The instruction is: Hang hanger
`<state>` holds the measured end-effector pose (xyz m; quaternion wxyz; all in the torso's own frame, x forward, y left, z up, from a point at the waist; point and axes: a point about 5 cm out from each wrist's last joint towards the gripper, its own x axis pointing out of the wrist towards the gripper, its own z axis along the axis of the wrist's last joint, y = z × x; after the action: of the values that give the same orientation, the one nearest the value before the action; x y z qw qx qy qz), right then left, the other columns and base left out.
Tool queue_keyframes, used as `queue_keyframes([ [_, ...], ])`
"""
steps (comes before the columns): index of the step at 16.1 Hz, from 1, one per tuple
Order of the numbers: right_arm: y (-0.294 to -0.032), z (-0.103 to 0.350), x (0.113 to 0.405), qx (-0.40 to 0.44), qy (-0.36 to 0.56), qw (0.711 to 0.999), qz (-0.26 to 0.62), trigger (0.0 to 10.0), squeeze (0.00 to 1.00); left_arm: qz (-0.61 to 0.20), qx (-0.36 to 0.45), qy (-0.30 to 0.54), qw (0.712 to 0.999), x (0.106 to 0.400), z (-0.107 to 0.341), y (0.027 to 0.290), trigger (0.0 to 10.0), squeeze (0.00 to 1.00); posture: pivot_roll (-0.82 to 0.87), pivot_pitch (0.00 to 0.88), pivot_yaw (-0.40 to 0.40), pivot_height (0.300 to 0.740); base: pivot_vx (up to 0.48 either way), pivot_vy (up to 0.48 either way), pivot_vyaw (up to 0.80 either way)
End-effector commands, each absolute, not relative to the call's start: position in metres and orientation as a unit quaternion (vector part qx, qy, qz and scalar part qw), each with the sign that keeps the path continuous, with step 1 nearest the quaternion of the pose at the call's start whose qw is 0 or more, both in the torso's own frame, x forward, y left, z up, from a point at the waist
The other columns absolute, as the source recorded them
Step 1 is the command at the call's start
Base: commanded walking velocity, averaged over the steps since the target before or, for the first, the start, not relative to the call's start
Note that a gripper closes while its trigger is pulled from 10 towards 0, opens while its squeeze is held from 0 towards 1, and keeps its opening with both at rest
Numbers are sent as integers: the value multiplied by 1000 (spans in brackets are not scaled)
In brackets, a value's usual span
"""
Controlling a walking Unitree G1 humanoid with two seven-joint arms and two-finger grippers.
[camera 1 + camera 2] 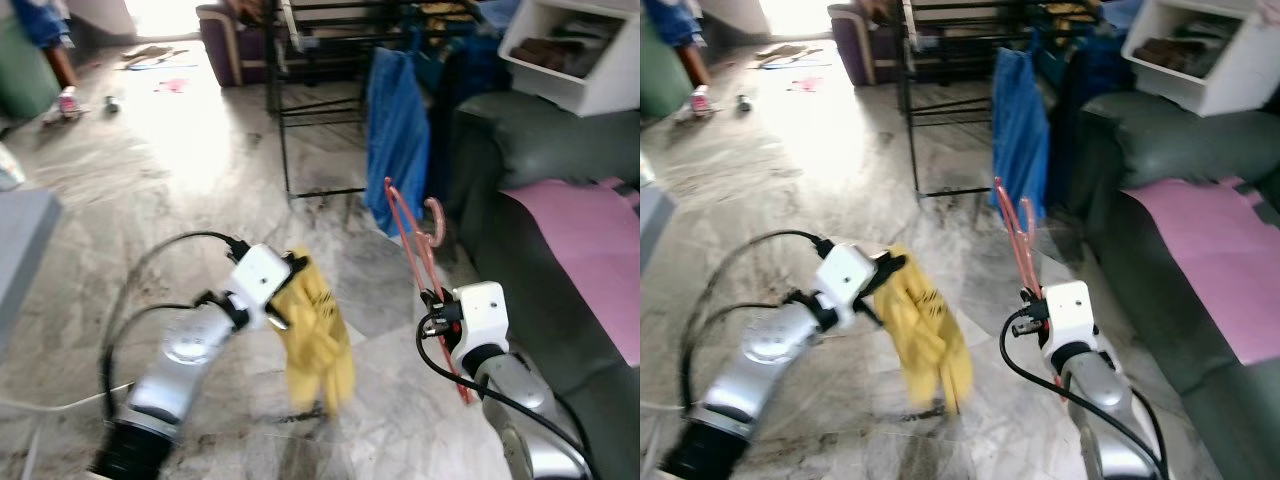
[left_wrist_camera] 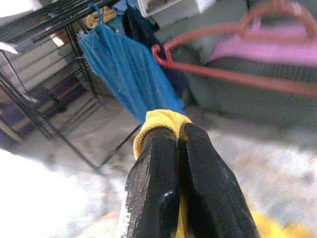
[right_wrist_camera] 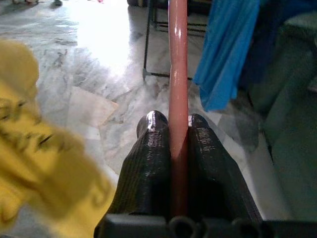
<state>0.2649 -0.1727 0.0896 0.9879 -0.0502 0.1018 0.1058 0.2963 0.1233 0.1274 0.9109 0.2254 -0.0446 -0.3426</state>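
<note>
Clamping red hanger (image 3: 177,74) between right tool (image 3: 172,119) fingers; upright

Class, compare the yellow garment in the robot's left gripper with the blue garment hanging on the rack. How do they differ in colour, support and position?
The yellow garment is yellow with dark markings; the blue garment is plain blue. The yellow one dangles, pinched by the left gripper; the blue one hangs from the black drying rack. The yellow one is close to the robot; the blue one is farther off, beside the sofa. Both hang limp above the floor.

Left pincer (image 1: 290,268) grips yellow cloth (image 1: 318,340); right pincer (image 1: 432,297) grips hanger (image 1: 412,248).
</note>
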Motion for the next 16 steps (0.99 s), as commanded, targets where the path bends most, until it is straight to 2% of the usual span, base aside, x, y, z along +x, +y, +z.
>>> queue_keyframes([
  [1, -181, 90, 271, -61, 109, 987, 102, 10000, 0, -359, 265, -67, 893, 305, 138, 125, 10000, 0, -10, 15, 8, 740, 0, 0, 0],
  [4, -181, 94, 275, -59, 100, 989, 95, 10000, 0, -339, 251, -70, 904, 316, 145, 133, 10000, 0, -13, 15, 13, 740, 0, 0, 0],
  [9, -173, 89, 268, -53, 107, 987, 107, 10000, 0, -354, 235, -77, 902, 314, 141, 125, 10000, 0, -19, 18, 13, 740, 0, 0, 0],
  [16, -173, 88, 268, -52, 110, 987, 106, 10000, 0, -359, 218, -74, 905, 314, 138, 123, 10000, 0, -19, 22, 9, 740, 0, -359, 0],
])
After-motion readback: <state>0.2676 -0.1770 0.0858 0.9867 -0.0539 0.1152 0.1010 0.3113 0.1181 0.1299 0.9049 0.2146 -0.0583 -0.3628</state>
